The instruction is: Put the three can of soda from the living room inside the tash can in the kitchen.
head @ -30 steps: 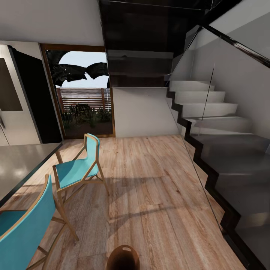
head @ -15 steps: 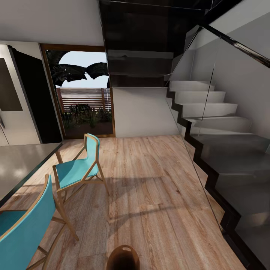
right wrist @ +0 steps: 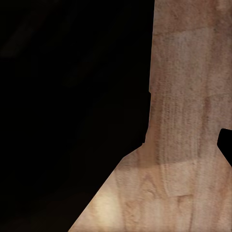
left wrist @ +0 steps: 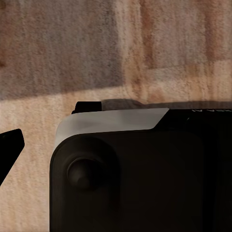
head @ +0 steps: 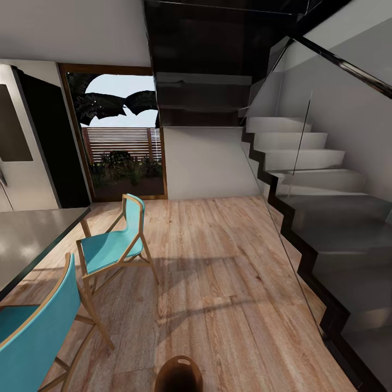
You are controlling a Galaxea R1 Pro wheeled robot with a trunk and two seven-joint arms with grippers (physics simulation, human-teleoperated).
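Observation:
The tash can (head: 178,374), a round brown bin with a slot handle near its rim, stands on the wood floor at the bottom edge of the head view, just in front of me. The cans of soda are out of view. The kitchen's steel fridge (head: 16,141) stands at the far left. In the left wrist view a dark fingertip (left wrist: 9,145) juts over the floor beside my dark base housing (left wrist: 135,174). In the right wrist view a dark fingertip (right wrist: 226,145) edges in over the floor.
A grey table (head: 27,239) with two turquoise chairs (head: 111,245) (head: 32,332) is at the left. A glass-railed staircase (head: 326,218) runs along the right. A wood-framed glass door (head: 122,152) is at the back. Wood floor (head: 218,283) lies between them.

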